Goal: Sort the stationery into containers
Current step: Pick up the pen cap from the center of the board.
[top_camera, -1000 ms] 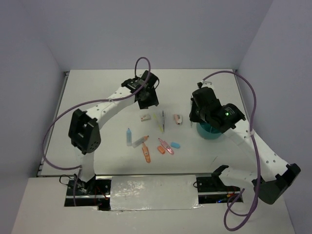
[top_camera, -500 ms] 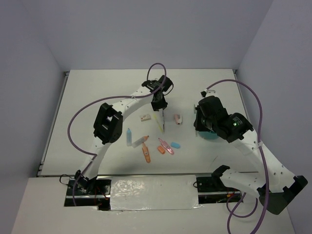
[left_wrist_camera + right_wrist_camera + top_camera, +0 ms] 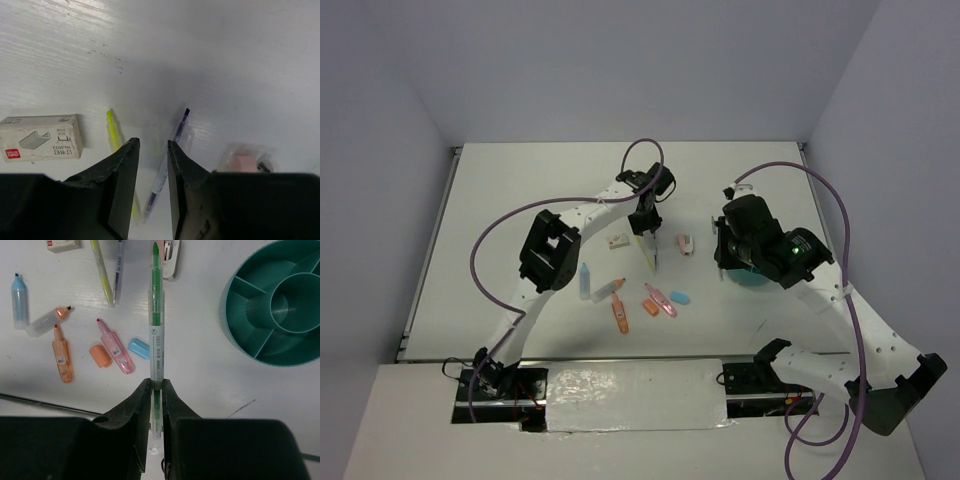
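My right gripper (image 3: 156,385) is shut on a green highlighter pen (image 3: 156,335) and holds it above the table, tip pointing away, left of the round teal cup (image 3: 226,315) with its inner dividers. In the top view the right arm partly covers that cup (image 3: 756,280). My left gripper (image 3: 153,142) hovers low over a yellow pen (image 3: 115,132) and a blue pen (image 3: 177,132). Its jaws stand a narrow gap apart with nothing gripped. A white staple box (image 3: 40,137) lies to its left and a pink-white item (image 3: 245,160) to its right.
Loose on the table nearer the arms lie a light blue tube (image 3: 19,300), a grey-orange highlighter (image 3: 47,320), an orange highlighter (image 3: 62,355), a pink highlighter (image 3: 114,345), an orange cap (image 3: 100,355) and a blue cap (image 3: 138,348). Purple cables loop over both arms.
My left arm has come down low over the pens, and its jaws have narrowed. The right arm, still holding the green pen, shifted slightly.
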You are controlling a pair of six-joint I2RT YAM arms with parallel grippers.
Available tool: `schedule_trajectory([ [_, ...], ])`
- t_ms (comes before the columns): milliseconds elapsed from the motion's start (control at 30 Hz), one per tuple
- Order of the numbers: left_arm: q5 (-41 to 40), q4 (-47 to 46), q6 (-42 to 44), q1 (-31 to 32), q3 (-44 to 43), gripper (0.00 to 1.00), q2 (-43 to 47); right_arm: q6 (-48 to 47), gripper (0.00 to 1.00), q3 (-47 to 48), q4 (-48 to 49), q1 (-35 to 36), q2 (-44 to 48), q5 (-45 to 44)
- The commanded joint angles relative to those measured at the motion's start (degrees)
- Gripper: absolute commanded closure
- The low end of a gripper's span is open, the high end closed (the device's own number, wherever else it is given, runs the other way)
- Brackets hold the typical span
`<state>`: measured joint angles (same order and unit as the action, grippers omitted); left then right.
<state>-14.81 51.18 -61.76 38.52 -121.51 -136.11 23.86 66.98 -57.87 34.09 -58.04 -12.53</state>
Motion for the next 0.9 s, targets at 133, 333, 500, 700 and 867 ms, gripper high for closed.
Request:
schedule_trajectory([
  [133, 0.6, 0.2, -0.4, 0.1, -2.8, 0.58, -2.7, -2.7, 1.00, -0.1, 2.1, -0.2, -0.8, 1.3],
  [333, 1.0, 0.4, -0.8, 0.1, -2.6, 0.59, -3.9, -3.6, 1.00, 0.8, 2.1, -0.1, -1.2, 1.9],
  [500, 1.4, 0.9, -1.3, 0.2, -1.6, 0.64, -4.3, -3.9, 1.00, 1.2, 2.5, -0.2, -1.4, 2.4],
  [700, 2.0, 2.1, -0.7, 0.2, -2.4, 0.87, -4.3, -3.7, 1.00, 1.4, 3.0, -0.2, -1.1, 4.4],
  [867, -0.1, 3.6, 0.6, 0.1, -6.1, 0.96, 0.4, -3.8, 1.00, 0.4, 5.7, -0.2, -0.1, 10.6],
])
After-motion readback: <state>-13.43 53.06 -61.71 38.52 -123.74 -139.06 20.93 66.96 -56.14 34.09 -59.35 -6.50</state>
